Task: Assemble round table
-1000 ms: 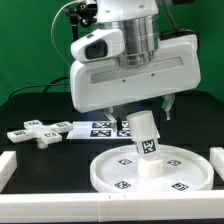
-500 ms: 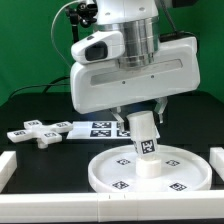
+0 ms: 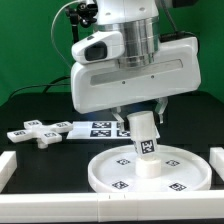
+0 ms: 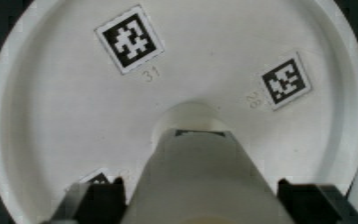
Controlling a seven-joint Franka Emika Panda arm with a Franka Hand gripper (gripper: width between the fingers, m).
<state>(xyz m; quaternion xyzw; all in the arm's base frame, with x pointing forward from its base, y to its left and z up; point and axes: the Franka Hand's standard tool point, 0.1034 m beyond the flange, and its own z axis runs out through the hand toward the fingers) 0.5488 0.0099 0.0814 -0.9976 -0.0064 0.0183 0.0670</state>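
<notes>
The large round disc [image 3: 104, 172] lies flat on the black table near the front, its tags facing up. The short thick leg [image 3: 147, 146] stands at the disc's middle and leans a little. My gripper [image 3: 143, 120] comes down from above, its fingers on either side of the leg's upper part, shut on it. In the wrist view the leg [image 4: 202, 165] fills the space between the two dark fingers [image 4: 101, 196], with the disc [image 4: 87, 110] and two of its tags beyond. The cross-shaped base [image 3: 35, 132] lies apart on the exterior view's left.
The marker board [image 3: 95, 127] lies flat behind the disc, between it and the cross-shaped base. White border blocks [image 3: 6, 165] line the table's left, right [image 3: 217, 160] and front edges. The arm's large white body hangs over the table's middle.
The fingers have closed in onto the leg. The arm and the base have stayed where they were; the disc has shifted slightly left.
</notes>
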